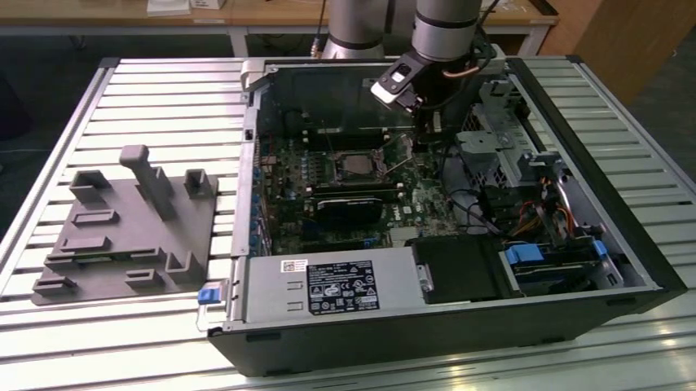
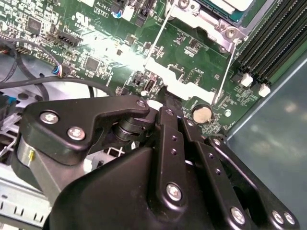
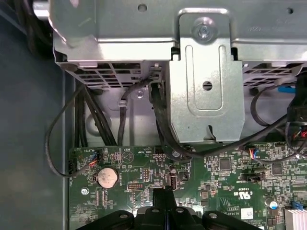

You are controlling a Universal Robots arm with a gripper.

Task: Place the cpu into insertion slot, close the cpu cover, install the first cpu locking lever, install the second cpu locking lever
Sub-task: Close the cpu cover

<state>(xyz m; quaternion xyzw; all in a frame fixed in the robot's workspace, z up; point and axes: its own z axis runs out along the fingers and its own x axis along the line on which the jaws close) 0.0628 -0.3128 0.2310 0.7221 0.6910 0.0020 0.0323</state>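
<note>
Hanging matte black gripper (image 3: 166, 196), jaws pinched together, flat green mobo (image 3: 216, 179) below

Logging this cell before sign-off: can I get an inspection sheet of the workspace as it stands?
Surface: slatted metal table carrying an open computer case.
Job's things: the cpu appears seated with the cpu cover open. A locking lever and a second lever stand off the board, apparently unlatched.
Clutter: grey fixture tray at the exterior view's left of the case.
Grippers: gripper looks shut, low over the motherboard near the coin cell; nothing seen held.
Cables: black cables run from the metal drive cage; orange cables lie inside the case.
Surroundings: wooden desk behind.
</note>
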